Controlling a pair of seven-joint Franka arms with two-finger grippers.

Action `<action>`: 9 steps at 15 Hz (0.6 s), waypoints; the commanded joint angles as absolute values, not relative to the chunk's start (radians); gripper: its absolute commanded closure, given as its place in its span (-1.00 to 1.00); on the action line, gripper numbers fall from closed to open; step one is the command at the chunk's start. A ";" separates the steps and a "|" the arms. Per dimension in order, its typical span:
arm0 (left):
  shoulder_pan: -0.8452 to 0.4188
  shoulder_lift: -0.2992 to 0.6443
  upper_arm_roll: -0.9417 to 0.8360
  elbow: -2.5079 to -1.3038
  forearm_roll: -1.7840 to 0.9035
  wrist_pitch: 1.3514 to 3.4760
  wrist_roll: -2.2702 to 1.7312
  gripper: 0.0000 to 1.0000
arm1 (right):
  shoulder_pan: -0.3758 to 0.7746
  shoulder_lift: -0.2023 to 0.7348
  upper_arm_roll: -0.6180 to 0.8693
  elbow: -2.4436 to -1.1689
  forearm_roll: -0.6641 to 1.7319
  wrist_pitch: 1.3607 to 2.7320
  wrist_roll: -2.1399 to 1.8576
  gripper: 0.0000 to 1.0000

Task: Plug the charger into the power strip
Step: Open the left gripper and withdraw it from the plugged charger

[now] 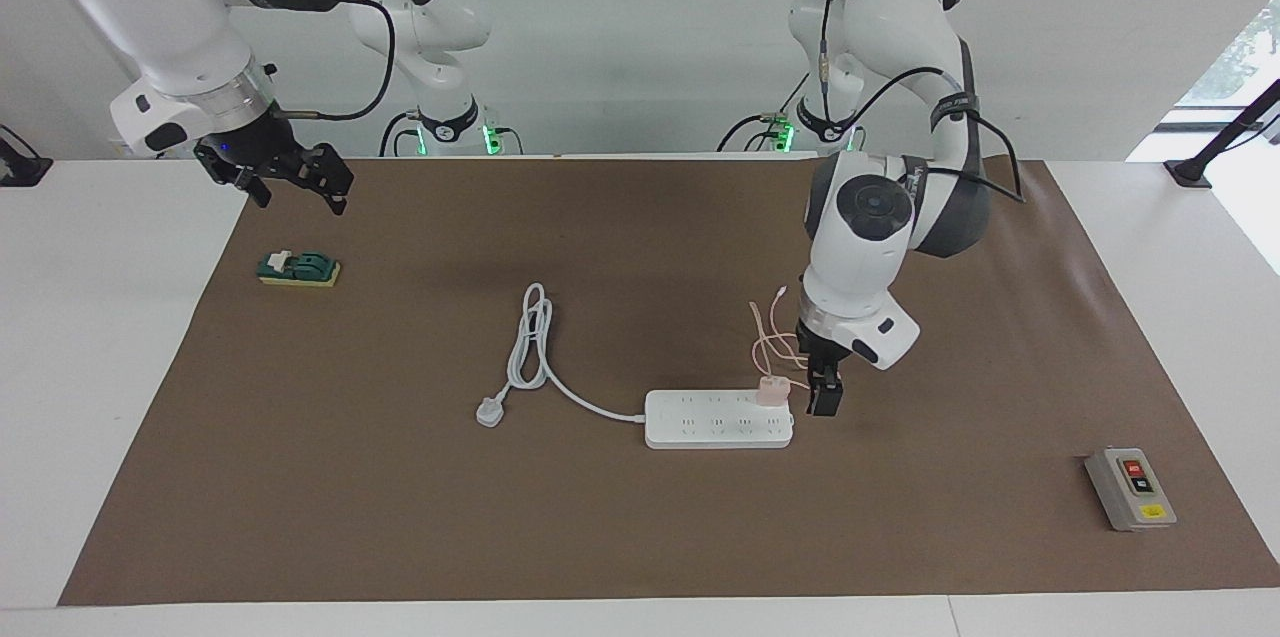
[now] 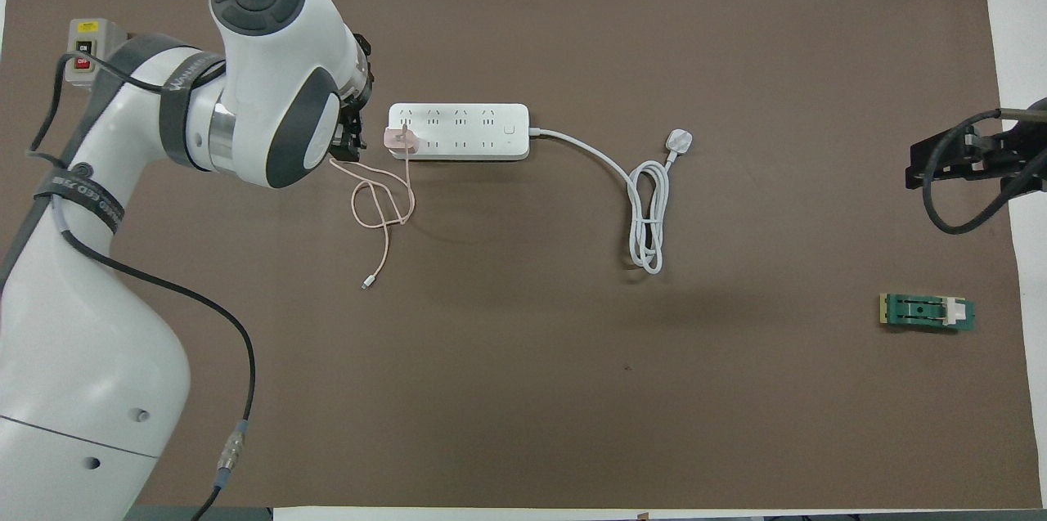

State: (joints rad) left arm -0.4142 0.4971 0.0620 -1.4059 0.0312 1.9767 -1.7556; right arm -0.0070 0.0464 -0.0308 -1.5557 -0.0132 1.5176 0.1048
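Note:
The white power strip (image 1: 715, 422) lies flat mid-table; it also shows in the overhead view (image 2: 458, 128). The pale pink charger (image 1: 771, 389) stands on the strip's end toward the left arm's end of the table, over a socket in the row nearer the robots (image 2: 401, 140). Its thin pink cable (image 2: 380, 210) loops on the mat nearer the robots and ends in a small connector (image 2: 366, 285). My left gripper (image 1: 825, 395) hangs low just beside that end of the strip, close to the charger but apart from it. My right gripper (image 1: 300, 192) waits open, raised over the right arm's end of the mat.
The strip's thick white cord coils toward the right arm's end and ends in a white plug (image 1: 489, 411). A grey box with red and black buttons (image 1: 1130, 487) sits farther from the robots at the left arm's end. A green and yellow block (image 1: 298, 269) lies at the right arm's end.

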 commanded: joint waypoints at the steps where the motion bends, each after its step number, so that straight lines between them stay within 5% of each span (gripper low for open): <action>1: -0.384 0.425 0.061 -1.420 0.014 1.930 -1.633 -1.00 | -0.017 0.031 -0.021 -1.575 -0.023 1.526 0.086 -1.00; 9: -0.186 0.233 0.057 -1.428 -0.018 1.691 -1.068 -1.00 | -0.017 0.031 -0.021 -1.574 -0.023 1.526 0.086 -1.00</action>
State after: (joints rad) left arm -0.2482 0.2964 0.0666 -1.4041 0.0153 1.7485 -1.2106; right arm -0.0070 0.0464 -0.0308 -1.5557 -0.0133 1.5176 0.1048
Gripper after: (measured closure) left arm 0.000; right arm 0.000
